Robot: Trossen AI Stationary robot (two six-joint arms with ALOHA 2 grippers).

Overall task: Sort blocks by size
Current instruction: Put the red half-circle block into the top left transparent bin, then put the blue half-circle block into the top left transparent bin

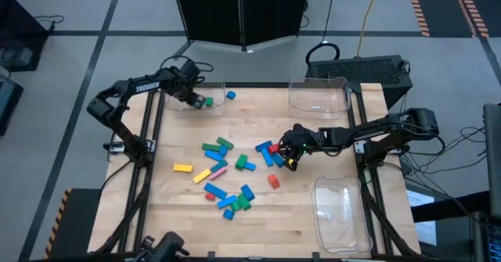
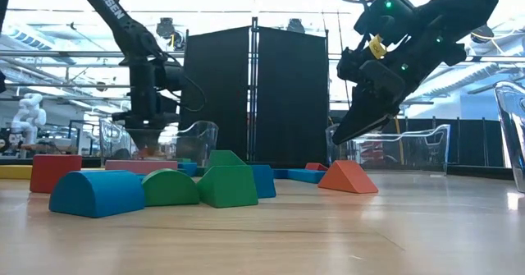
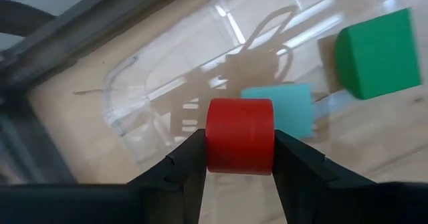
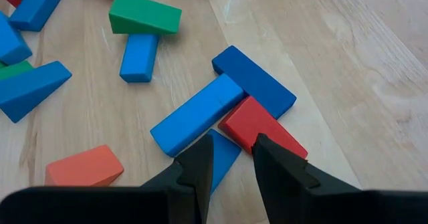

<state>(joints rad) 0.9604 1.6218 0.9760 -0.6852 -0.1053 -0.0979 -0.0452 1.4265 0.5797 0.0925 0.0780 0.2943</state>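
Clamped between the left gripper's (image 3: 239,158) two dark fingers is a small red cylinder block (image 3: 240,136), held by its curved sides above the clear tray (image 1: 182,104) at the table's far left corner. A teal block (image 3: 286,107) and a green block (image 3: 378,52) lie just beyond it; whether they sit inside the tray or just past its edge I cannot tell.

Most of the blocks are scattered across the middle of the wooden table (image 1: 313,215), with a blue half-round block (image 2: 97,193) closest in the low view. The right gripper (image 4: 232,158) hovers over the cluster's right side, its jaws a little apart and holding nothing, the tips straddling a red bar (image 4: 261,127) that touches two blue bars, one lighter (image 4: 197,114) and one darker (image 4: 254,80). An orange wedge (image 4: 83,167) lies near them.

These pieces look rigid, light and smooth-painted, so they should neither crush nor bend, but they could slip or twist under an off-centre pinch. Flat parallel faces look like the safest hold: bars across their short width near the middle, cubes on opposite sides. The cylinder's rounded wall gives only narrow contact, so it may roll in the grip. The red bar is crowded by its blue neighbours, so a finger coming down there risks nudging them.
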